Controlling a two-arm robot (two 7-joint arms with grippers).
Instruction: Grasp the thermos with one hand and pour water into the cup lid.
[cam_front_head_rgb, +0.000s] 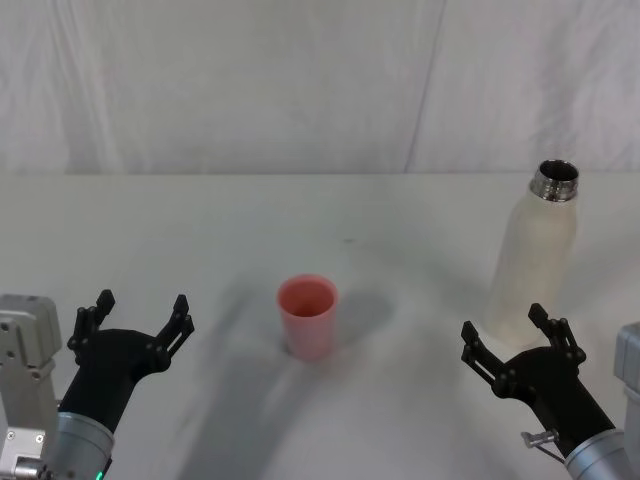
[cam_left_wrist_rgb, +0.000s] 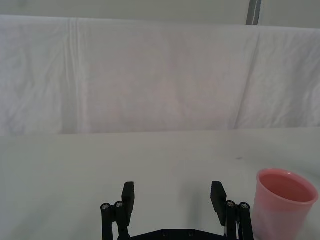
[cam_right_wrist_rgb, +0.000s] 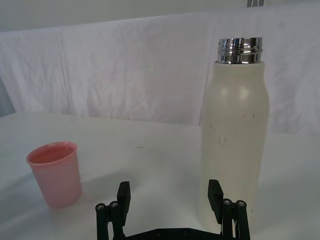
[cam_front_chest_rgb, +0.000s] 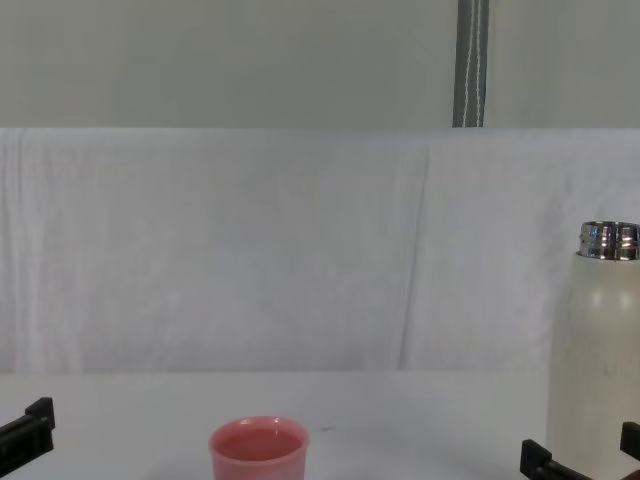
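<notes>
The cream-white thermos (cam_front_head_rgb: 534, 258) stands upright at the table's right side, its steel neck uncapped; it also shows as the thermos (cam_right_wrist_rgb: 234, 135) and the thermos (cam_front_chest_rgb: 598, 350). The pink cup lid (cam_front_head_rgb: 308, 316) stands upright at the table's middle, seen too as the cup lid (cam_left_wrist_rgb: 282, 204), the cup lid (cam_right_wrist_rgb: 55, 173) and the cup lid (cam_front_chest_rgb: 258, 451). My right gripper (cam_front_head_rgb: 511, 349) is open just in front of the thermos, its jaws apart and empty; in its wrist view the gripper (cam_right_wrist_rgb: 170, 200) sits left of the bottle's base. My left gripper (cam_front_head_rgb: 135, 319) hangs open, left of the cup.
A white cloth backdrop (cam_front_head_rgb: 300, 80) closes off the far edge of the white table (cam_front_head_rgb: 200, 230). A grey pole (cam_front_chest_rgb: 471, 62) rises behind the cloth.
</notes>
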